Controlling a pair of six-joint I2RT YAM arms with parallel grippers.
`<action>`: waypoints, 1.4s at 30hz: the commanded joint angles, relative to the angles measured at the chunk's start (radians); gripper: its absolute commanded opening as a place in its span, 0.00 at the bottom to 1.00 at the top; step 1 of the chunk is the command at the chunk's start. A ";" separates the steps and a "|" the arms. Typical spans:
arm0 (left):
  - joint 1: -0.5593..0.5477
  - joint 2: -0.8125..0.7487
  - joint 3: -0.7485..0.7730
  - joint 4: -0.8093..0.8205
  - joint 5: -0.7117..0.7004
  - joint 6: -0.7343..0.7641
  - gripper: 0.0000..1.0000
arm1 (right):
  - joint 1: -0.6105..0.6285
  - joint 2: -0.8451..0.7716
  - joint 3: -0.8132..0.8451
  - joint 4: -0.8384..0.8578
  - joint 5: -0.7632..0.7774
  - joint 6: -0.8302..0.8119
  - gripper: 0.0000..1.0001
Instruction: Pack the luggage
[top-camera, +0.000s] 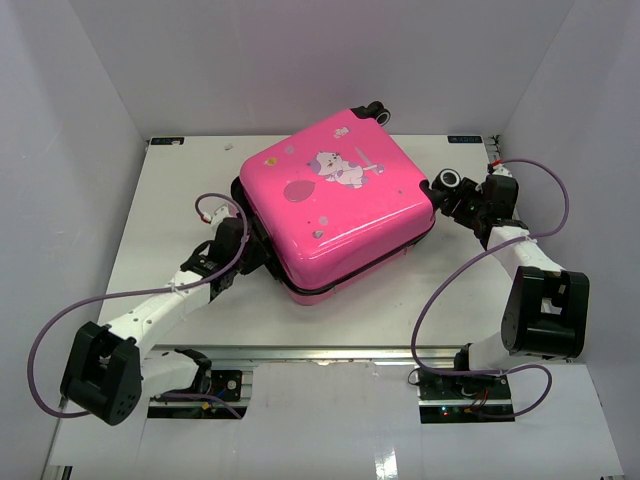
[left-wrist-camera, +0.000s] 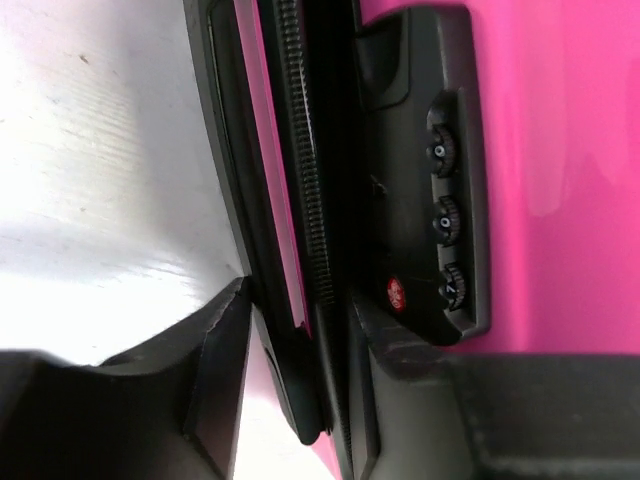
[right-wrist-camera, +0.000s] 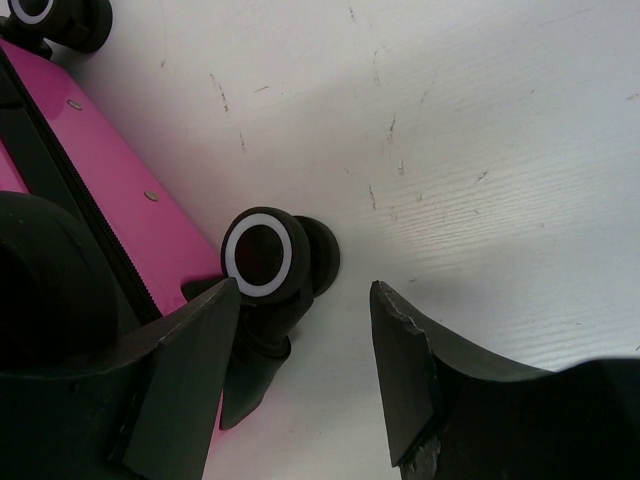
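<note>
Luggage (top-camera: 335, 205) blocks mid-frame
Bare tabletop (top-camera: 175, 190) lies open at upper left and lower centre; a wheel (top-camera: 447, 182) juts out at the right, narrowing that side.

My top view looks down from high at the near edge over the whole table (top-camera: 180, 200), left wrist view pressed close to the luggage (left-wrist-camera: 570, 120) by its lock (left-wrist-camera: 445, 215), right wrist view close above a wheel (right-wrist-camera: 258, 253), luggage in all three

table (top-camera: 190, 200): white, matte | scratches (right-wrist-camera: 372, 195): fine, dark, scattered on tabletop | walls (top-camera: 60, 110): white panels left, back, right | label strips (top-camera: 166, 142): far corners | metal rail (top-camera: 330, 354): near edge
</note>
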 joint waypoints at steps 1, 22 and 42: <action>-0.036 0.060 -0.017 0.104 0.049 0.003 0.17 | 0.019 -0.032 0.000 0.030 -0.055 -0.018 0.62; 0.358 0.409 0.345 0.157 0.298 0.398 0.00 | 0.330 -0.688 -0.442 0.011 -0.047 -0.055 0.47; 0.369 0.365 0.311 0.203 0.356 0.406 0.00 | 0.708 -0.427 -0.509 0.409 0.152 -0.121 0.48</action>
